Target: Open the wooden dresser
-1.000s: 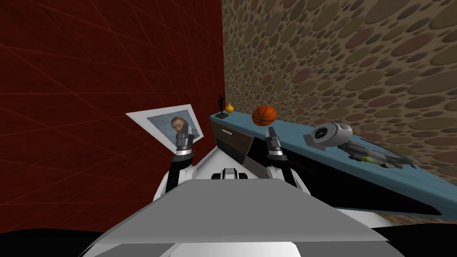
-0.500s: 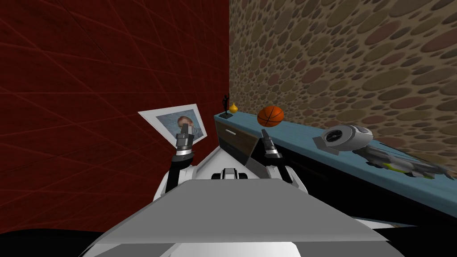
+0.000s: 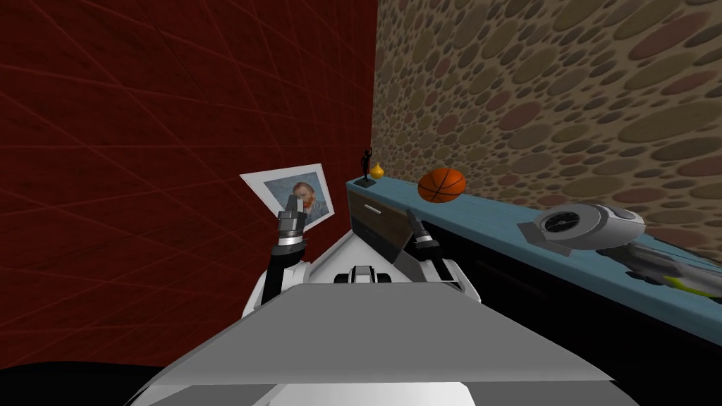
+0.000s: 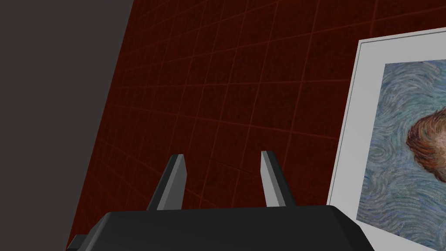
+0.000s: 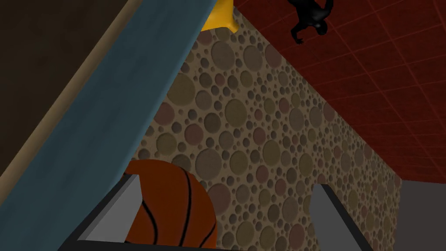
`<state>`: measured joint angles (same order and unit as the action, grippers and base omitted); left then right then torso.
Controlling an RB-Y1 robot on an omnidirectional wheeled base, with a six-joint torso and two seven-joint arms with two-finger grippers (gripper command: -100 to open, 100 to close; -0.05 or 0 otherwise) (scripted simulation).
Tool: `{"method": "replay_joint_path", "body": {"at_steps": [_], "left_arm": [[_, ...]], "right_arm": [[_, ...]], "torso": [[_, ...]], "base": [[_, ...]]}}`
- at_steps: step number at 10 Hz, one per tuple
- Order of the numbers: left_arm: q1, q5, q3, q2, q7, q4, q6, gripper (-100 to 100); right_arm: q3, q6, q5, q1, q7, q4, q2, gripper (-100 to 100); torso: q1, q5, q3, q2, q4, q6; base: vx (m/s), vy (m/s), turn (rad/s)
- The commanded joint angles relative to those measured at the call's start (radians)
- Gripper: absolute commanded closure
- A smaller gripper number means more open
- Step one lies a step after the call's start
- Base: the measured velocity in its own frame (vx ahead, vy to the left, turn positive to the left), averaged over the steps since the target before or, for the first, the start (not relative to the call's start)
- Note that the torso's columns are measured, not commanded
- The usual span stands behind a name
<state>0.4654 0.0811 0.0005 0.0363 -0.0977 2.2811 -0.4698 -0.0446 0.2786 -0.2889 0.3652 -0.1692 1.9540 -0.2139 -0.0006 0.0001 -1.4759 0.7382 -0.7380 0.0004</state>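
Pebble-patterned wall (image 3: pixel 550 84) backs the blue-topped dresser (image 3: pixel 493 215), toward whose brown drawer front (image 3: pixel 384 227) the right gripper (image 3: pixel 411 220), fingers spread, has dipped, likely nearing a handle (image 3: pixel 374 209) grasp; left gripper (image 3: pixel 292 206) idles spread beside it.

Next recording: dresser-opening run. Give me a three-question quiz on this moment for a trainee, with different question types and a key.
1. True or false: the basketball rests on the blue top of the dresser.
2. The right gripper is: A) shut on a handle; B) open, holding nothing; C) shut on the ball.
3. What is on the red wall next to the left gripper?

Key: 1 true. 2 B. 3 a framed portrait.
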Motion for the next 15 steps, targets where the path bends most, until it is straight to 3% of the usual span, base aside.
{"method": "replay_joint_path", "body": {"at_steps": [1,4,5,6,7,8,9,10,11,12,13,14,15], "left_arm": [[0.000,0.000,0.000,0.000,0.000,0.000,0.000,0],[0.000,0.000,0.000,0.000,0.000,0.000,0.000,0],[0.000,0.000,0.000,0.000,0.000,0.000,0.000,0],[0.000,0.000,0.000,0.000,0.000,0.000,0.000,0],[0.000,0.000,0.000,0.000,0.000,0.000,0.000,0],[0.000,0.000,0.000,0.000,0.000,0.000,0.000,0],[0.000,0.000,0.000,0.000,0.000,0.000,0.000,0],[0.000,0.000,0.000,0.000,0.000,0.000,0.000,0],[0.000,0.000,0.000,0.000,0.000,0.000,0.000,0],[0.000,0.000,0.000,0.000,0.000,0.000,0.000,0],[0.000,0.000,0.000,0.000,0.000,0.000,0.000,0],[0.000,0.000,0.000,0.000,0.000,0.000,0.000,0],[0.000,0.000,0.000,0.000,0.000,0.000,0.000,0]], "right_arm": [[0.004,-0.080,-0.076,-0.032,-0.012,-0.068,-0.020,-100],[0.006,-0.143,-0.139,-0.048,-0.018,-0.107,-0.029,-100],[0.008,-0.175,-0.179,-0.063,-0.024,-0.142,-0.039,-100],[0.008,-0.189,-0.184,-0.063,-0.024,-0.142,-0.039,-100],[0.011,-0.222,-0.224,-0.079,-0.030,-0.179,-0.050,-100],[0.011,-0.236,-0.230,-0.079,-0.030,-0.179,-0.050,-100],[0.013,-0.278,-0.270,-0.096,-0.035,-0.218,-0.061,-100],[0.013,-0.284,-0.276,-0.096,-0.035,-0.218,-0.061,-100],[0.016,-0.317,-0.317,-0.113,-0.041,-0.258,-0.072,-100],[0.016,-0.332,-0.323,-0.113,-0.041,-0.258,-0.072,-100],[0.018,-0.366,-0.363,-0.130,-0.047,-0.300,-0.083,-100],[0.018,-0.381,-0.369,-0.130,-0.047,-0.300,-0.083,-100],[0.021,-0.415,-0.410,-0.148,-0.052,-0.341,-0.094,-100]], "torso": [[-0.001,-0.001,0.000,0.000,0.000,-0.001],[0.000,0.000,0.000,-0.001,0.000,-0.001],[-0.001,0.000,0.000,0.000,0.000,0.000],[0.001,0.000,0.000,0.000,0.000,-0.001],[0.000,0.000,0.000,0.000,0.000,0.000],[0.000,0.000,0.000,0.000,0.000,-0.001],[0.000,0.000,0.000,0.000,0.000,0.000],[0.001,0.000,0.000,-0.001,0.000,-0.001],[0.001,0.000,0.000,0.000,0.000,0.000],[0.002,0.000,0.000,0.000,0.000,-0.001],[0.000,0.000,0.000,0.000,0.000,0.000],[0.000,0.000,0.000,-0.001,0.000,-0.001],[-0.001,0.000,0.000,0.000,0.000,0.000]], "base": [[0.011,0.108,0.191],[0.019,0.080,0.066],[0.011,0.081,0.141],[0.009,0.068,0.056],[0.013,0.069,0.107],[0.019,0.059,0.065],[0.022,0.083,0.118],[0.018,0.074,0.063],[0.011,0.094,0.132],[0.015,0.075,0.062],[0.028,0.079,0.115],[0.019,0.062,0.062],[0.013,0.067,0.117]]}}
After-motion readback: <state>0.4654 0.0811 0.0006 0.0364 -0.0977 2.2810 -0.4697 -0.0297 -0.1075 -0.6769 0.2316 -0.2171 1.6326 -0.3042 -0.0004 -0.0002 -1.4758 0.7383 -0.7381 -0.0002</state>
